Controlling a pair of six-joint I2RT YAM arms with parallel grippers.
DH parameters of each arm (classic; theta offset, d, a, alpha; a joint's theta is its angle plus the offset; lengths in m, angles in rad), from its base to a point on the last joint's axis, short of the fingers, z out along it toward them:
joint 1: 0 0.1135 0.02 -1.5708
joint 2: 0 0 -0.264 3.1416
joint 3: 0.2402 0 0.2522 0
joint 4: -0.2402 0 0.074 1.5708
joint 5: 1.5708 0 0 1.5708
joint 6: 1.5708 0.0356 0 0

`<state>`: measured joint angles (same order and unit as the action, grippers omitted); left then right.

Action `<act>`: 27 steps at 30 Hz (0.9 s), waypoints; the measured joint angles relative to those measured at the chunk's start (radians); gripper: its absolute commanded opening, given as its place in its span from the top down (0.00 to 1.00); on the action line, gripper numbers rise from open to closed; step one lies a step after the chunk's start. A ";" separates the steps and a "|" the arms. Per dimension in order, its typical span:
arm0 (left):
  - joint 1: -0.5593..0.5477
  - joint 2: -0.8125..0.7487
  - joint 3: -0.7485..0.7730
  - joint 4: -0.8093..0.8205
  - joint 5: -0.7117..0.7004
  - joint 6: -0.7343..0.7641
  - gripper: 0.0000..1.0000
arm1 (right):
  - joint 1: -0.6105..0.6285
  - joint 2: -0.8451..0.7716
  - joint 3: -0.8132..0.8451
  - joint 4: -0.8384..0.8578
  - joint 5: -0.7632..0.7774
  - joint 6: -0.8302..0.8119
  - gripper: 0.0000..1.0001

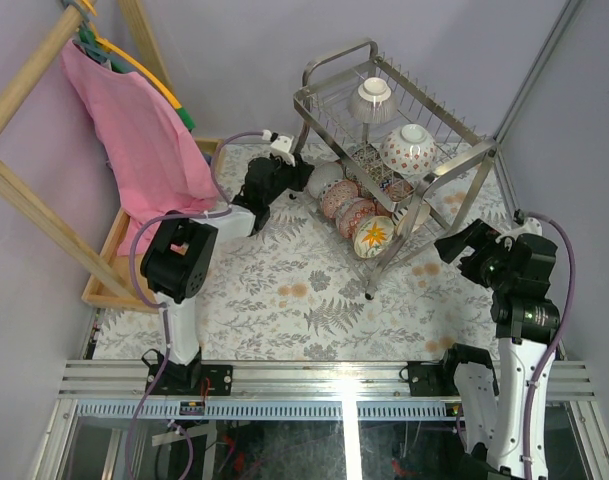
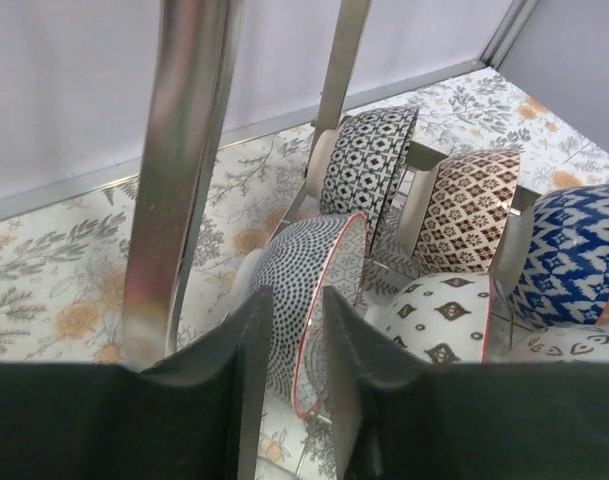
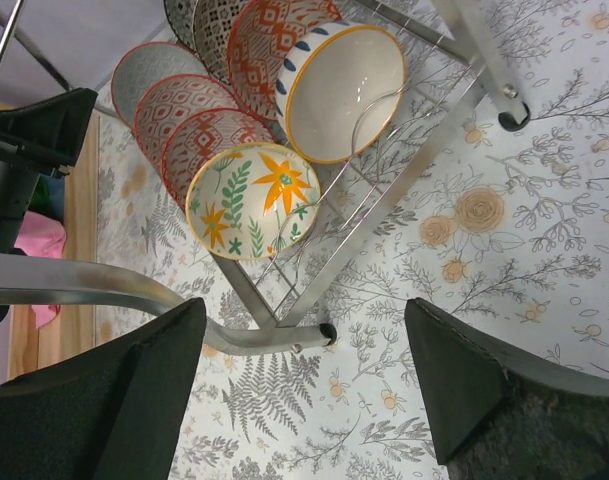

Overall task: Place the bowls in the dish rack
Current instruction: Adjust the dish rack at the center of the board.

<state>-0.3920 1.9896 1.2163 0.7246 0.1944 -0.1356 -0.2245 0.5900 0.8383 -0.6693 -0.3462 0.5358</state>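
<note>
Rack leg (image 2: 174,180) and packed bowls (image 2: 369,165) hem the left gripper (image 2: 296,305).

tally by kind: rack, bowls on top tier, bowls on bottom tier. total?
dish rack: 1
upper-tier bowls: 2
lower-tier bowls: 8, in two rows of 4
Total: 11 things, 10 of them bowls

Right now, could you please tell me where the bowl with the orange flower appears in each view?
Top external: flower bowl, nearest end of lower row.
Left wrist: cannot pick it out; mostly bowl outsides show.
Right wrist: flower bowl centre-left, facing camera.
Shared landmark: the dish rack legs.
</note>
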 measured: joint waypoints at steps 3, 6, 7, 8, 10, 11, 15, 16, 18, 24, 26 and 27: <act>0.000 -0.034 -0.042 0.005 -0.026 0.003 0.95 | 0.014 0.009 0.003 -0.001 -0.025 -0.003 0.13; 0.000 -0.091 -0.105 0.004 -0.059 0.002 0.95 | 0.042 0.001 0.010 -0.005 -0.054 -0.007 0.13; 0.000 -0.118 -0.130 0.003 -0.072 0.000 0.95 | 0.054 -0.008 0.010 -0.010 -0.063 -0.009 0.13; 0.000 -0.147 -0.158 0.004 -0.085 -0.003 0.95 | 0.066 -0.020 0.010 -0.017 -0.068 -0.011 0.13; 0.000 -0.207 -0.216 0.006 -0.109 -0.010 0.95 | 0.089 -0.050 0.010 -0.035 -0.076 -0.017 0.12; 0.000 -0.230 -0.237 0.006 -0.116 -0.013 0.95 | 0.101 -0.066 0.010 -0.045 -0.078 -0.021 0.12; 0.000 -0.293 -0.299 0.011 -0.124 -0.021 0.88 | 0.143 -0.114 0.014 -0.095 -0.087 -0.038 0.12; 0.000 -0.295 -0.302 0.013 -0.123 -0.021 0.82 | 0.153 -0.122 0.019 -0.109 -0.093 -0.040 0.12; 0.000 -0.286 -0.297 0.019 -0.115 -0.023 0.66 | 0.168 -0.131 0.032 -0.124 -0.108 -0.047 0.12; 0.000 -0.174 -0.159 0.014 -0.054 -0.008 0.49 | 0.174 -0.136 0.016 -0.088 -0.166 -0.056 0.13; 0.000 -0.141 -0.118 0.014 -0.036 -0.007 0.48 | 0.174 -0.137 -0.029 -0.028 -0.193 -0.045 0.14; 0.000 -0.122 -0.094 0.014 -0.026 -0.007 0.48 | 0.174 -0.136 -0.058 0.004 -0.204 -0.034 0.13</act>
<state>-0.3920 1.8679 1.1225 0.7391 0.1688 -0.1425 -0.0502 0.4541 0.7807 -0.6651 -0.5499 0.5014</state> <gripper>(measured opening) 0.513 0.870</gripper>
